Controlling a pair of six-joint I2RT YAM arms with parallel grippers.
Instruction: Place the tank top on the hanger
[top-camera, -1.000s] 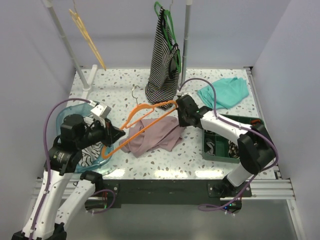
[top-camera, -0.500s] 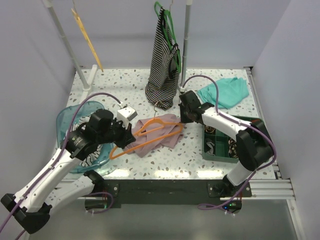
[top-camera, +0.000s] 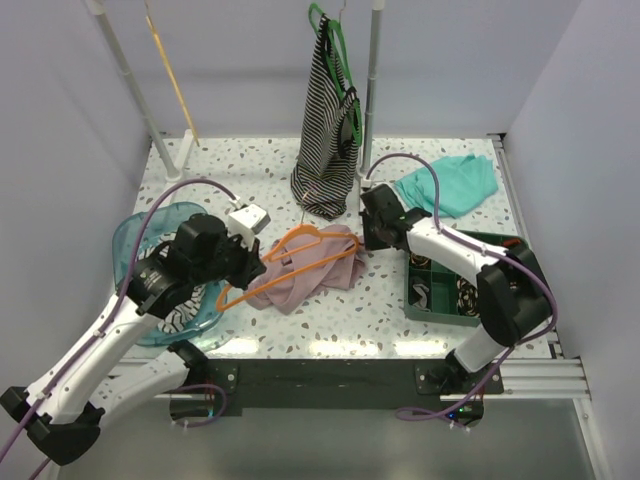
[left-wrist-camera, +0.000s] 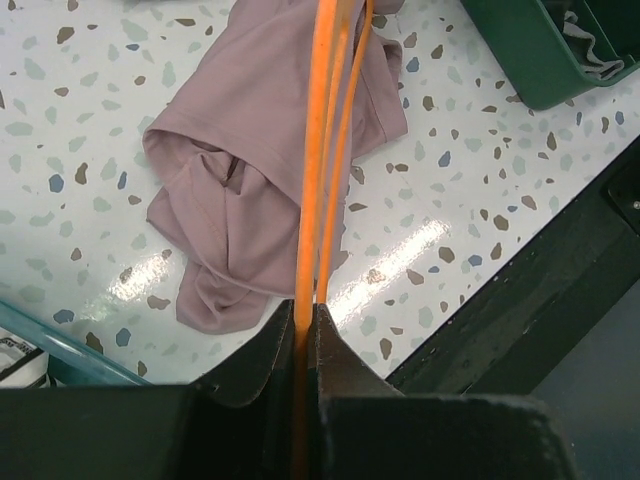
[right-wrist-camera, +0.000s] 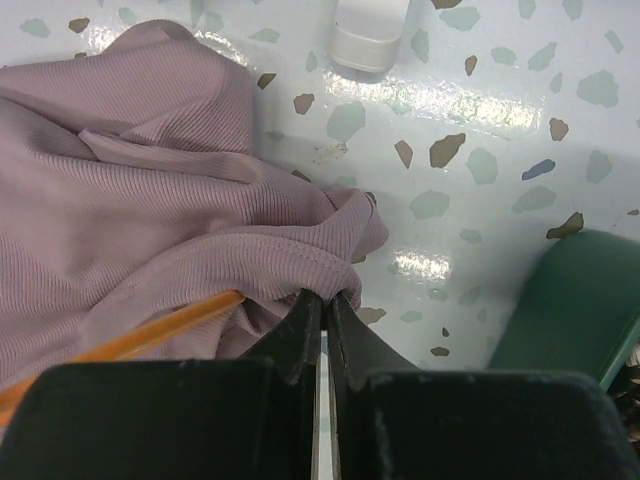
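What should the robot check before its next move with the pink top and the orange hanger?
1. Left fingers shut on the hanger: ok.
2. Right fingers pinching the tank top by its edge: ok.
3. Hanger end inside the top: cannot tell; it slips under a fold.
4. Top hanging on the hanger: not ok; it lies bunched on the table.
5. Green bin apart from the top: ok.
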